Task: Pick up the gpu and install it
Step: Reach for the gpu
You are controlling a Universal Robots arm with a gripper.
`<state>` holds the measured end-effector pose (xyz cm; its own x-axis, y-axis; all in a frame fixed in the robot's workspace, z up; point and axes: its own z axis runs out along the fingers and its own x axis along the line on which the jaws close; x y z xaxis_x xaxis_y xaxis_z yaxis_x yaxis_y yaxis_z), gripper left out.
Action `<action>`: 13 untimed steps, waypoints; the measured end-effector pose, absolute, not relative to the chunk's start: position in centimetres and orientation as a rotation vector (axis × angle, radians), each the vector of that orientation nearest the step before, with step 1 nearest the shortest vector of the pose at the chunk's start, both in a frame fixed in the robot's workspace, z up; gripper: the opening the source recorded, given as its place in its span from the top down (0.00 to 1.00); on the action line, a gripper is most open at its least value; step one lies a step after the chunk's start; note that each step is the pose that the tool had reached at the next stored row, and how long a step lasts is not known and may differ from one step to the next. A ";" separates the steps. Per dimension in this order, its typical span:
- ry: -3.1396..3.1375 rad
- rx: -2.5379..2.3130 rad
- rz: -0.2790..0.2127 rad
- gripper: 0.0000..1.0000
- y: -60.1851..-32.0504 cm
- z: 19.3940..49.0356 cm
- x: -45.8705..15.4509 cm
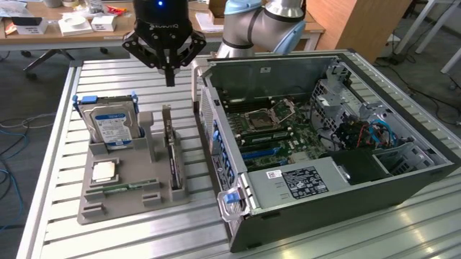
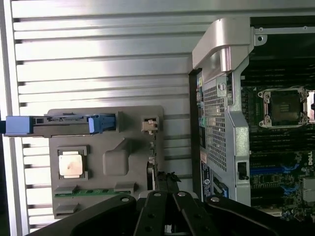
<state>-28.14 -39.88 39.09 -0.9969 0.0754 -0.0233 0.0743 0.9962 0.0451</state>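
Exterior view, gripper: we see the gripper (image 1: 170, 80) hanging over the slatted table (image 1: 108, 81), near the far end of the grey tray (image 1: 129, 208) and touching nothing.
Exterior view, fingers: the fingers (image 1: 170, 70) are pressed together into a single point, with nothing between them.
Exterior view, gpu: the gpu (image 1: 171, 151) stands on edge in a tray slot, on the side nearest the open computer case (image 1: 324, 162). It sits lower than the gripper and apart from it.
Exterior view, other parts: a hard drive (image 1: 109, 125) stands upright in the tray, while a processor chip (image 1: 104, 171) lies flat and a memory stick (image 1: 129, 187) stands on its long edge.
Wrist view, gripper: the gripper (image 2: 167, 183) is empty, and we see its tips meeting.
Wrist view, gpu: we see the gpu (image 2: 153, 164) edge-on as a thin line along the tray (image 2: 133, 123), on the side facing the computer case (image 2: 221, 108).
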 end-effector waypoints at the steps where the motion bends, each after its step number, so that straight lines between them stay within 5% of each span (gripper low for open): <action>1: 3.114 0.117 0.069 0.90 -39.9 39.1 -28.2; 13: 3.114 0.117 0.069 0.90 -40.0 39.1 -28.2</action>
